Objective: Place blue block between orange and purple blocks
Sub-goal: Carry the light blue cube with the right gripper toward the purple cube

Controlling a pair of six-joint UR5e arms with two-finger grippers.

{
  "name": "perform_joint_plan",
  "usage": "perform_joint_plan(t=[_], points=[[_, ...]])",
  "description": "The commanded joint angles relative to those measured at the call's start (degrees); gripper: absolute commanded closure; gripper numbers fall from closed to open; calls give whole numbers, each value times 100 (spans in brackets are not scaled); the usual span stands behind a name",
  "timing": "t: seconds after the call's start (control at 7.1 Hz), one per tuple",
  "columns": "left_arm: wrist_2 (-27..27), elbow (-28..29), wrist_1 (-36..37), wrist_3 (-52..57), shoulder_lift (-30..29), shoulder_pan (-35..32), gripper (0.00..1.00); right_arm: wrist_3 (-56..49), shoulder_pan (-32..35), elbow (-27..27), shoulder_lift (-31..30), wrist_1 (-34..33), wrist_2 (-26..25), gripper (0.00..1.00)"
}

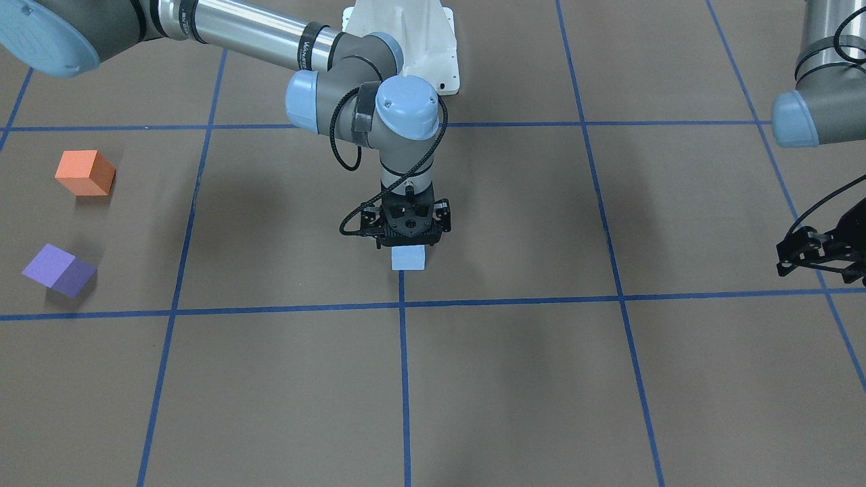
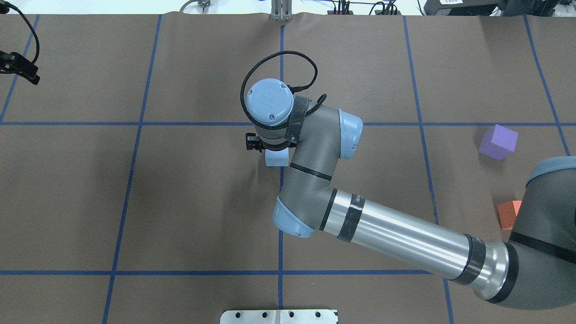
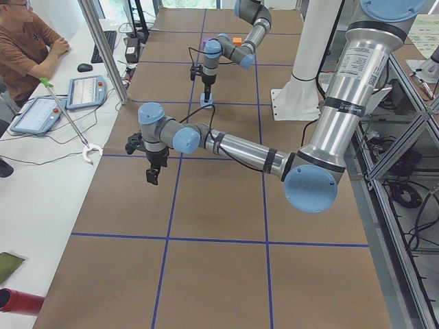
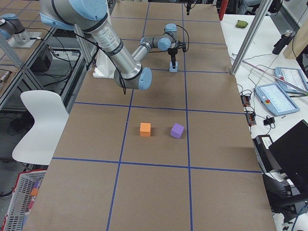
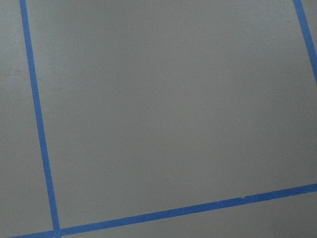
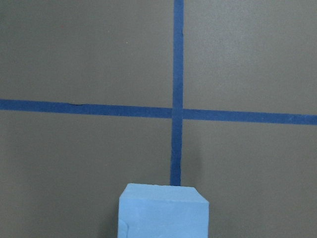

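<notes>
We saw the right gripper point(image 1: 408, 246) hang straight over the pale blue foam cube point(image 1: 408, 258), presumably to lift it off the brown paper counter point(image 1: 514, 379), with the orange foam cube point(image 1: 84, 173) and purple foam cube point(image 1: 59, 270) well apart from it, and both grippers were open.

Overhead and front cameras look down from opposite sides of the table point(image 2: 90, 202); side cameras look along it; wrist cameras sit close above. Exterior views share the blue block point(image 1: 408, 258).
</notes>
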Motion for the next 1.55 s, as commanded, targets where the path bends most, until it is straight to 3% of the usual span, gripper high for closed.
perform_joint_plan(t=[0.0, 0.14, 0.28, 0.42, 0.56, 0.85, 0.99, 1.13, 1.41], points=[[-1, 15, 5, 0, -9, 4, 0, -6, -62, -211, -31, 319, -44, 0], [-1, 15, 5, 0, 0, 4, 0, 185, -62, -203, 4, 371, -70, 72], [-1, 15, 5, 0, 8, 4, 0, 326, -36, -133, -5, 494, -53, 100], [-1, 15, 5, 0, 0, 4, 0, 310, 17, 129, -14, 190, 43, 100], [-1, 6, -3, 0, 0, 4, 0, 276, 78, 801, -5, -700, 88, 100], [-27, -21, -12, 0, 8, -5, 0, 162, 297, 2783, -292, -2853, 184, 100], [-27, -108, -47, 0, 35, -22, 0, -309, 638, 3978, -1017, -3402, 333, 100], [-18, -474, -100, 0, 357, -22, 0, -966, 1102, 4607, -1677, -3477, 734, 100], [-245, -950, -109, 392, 823, -266, 0, -2476, 2007, 4833, -2515, -3416, 1324, 100]])
